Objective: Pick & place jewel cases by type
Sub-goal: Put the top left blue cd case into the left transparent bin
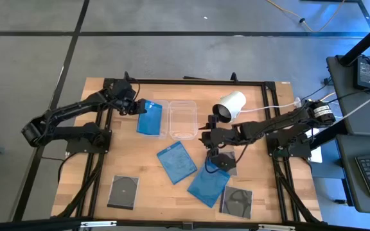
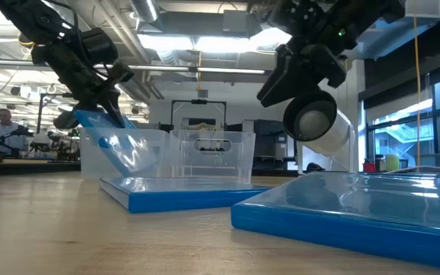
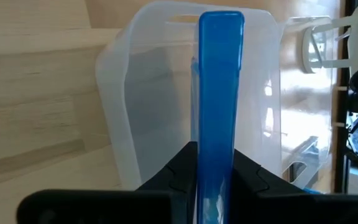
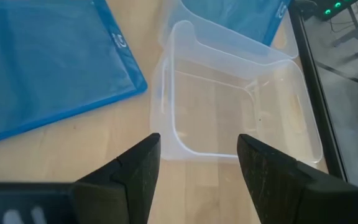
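Note:
My left gripper [image 1: 135,106] is at the far left, shut on a translucent blue jewel case [image 1: 150,118] that slants down into the left clear tub [image 3: 135,93]. My right gripper [image 1: 205,136] hangs open at mid-table, just right of the near end of the second clear tub [image 4: 241,112], holding nothing. Two more blue cases [image 1: 176,162] [image 1: 209,185] lie flat on the table near its middle. Dark cases [image 1: 227,160] lie flat at the near left [image 1: 123,191], at the near right [image 1: 236,201] and beside the right arm. My left gripper pinches the blue case by its two flat faces, close to one edge [image 3: 215,163], between its two fingers. The fingers slant down from the table's left side. The case shows edge-on in the wrist view and tilts down from the fingers, its lower end [image 2: 128,149] inside the tub's walls.
A white cylinder with a dark end [image 1: 230,106] lies at the far right, close to the right arm. The two tubs stand side by side at the far middle. Black frame rails run along the table's edges [image 1: 172,81].

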Tool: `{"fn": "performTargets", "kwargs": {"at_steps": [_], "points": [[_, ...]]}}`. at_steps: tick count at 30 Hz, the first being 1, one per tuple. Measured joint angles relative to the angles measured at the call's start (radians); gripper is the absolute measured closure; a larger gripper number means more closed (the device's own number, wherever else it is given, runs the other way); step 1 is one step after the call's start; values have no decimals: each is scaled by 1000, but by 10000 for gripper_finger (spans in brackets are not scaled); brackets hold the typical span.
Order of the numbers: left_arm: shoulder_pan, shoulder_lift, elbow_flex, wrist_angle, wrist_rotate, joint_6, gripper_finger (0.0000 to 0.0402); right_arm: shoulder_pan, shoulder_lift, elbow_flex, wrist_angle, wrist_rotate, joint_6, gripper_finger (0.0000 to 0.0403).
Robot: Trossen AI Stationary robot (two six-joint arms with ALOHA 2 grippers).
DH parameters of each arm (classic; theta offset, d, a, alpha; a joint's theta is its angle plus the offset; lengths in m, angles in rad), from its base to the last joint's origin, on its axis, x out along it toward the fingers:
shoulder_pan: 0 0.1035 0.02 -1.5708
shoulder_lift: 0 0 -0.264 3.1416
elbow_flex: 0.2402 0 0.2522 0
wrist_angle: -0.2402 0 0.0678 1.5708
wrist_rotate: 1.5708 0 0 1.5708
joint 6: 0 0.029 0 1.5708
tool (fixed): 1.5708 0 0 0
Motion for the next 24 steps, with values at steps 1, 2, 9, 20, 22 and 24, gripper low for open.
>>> {"fn": "performTargets", "kwargs": {"at_steps": [1, 2, 9, 20, 22, 24], "points": [[0, 0, 0, 0, 0, 6, 353, -2, 0, 0, 0, 0, 0, 186], [0, 0, 0, 0, 0, 17, 353, -4, 0, 0, 0, 0, 0, 186], [-1, 0, 0, 0, -23, 37, 339, -7, 0, 0, -1, -18, 0, 186], [-1, -7, 0, 0, -23, 52, 263, -7, 0, 0, -1, -18, 0, 186], [0, -20, 0, 0, -25, 52, 255, -7, 0, 0, -1, -18, 0, 186], [0, -37, 0, 1, -30, 52, 250, -7, 1, 0, -1, -18, 0, 186]]}}
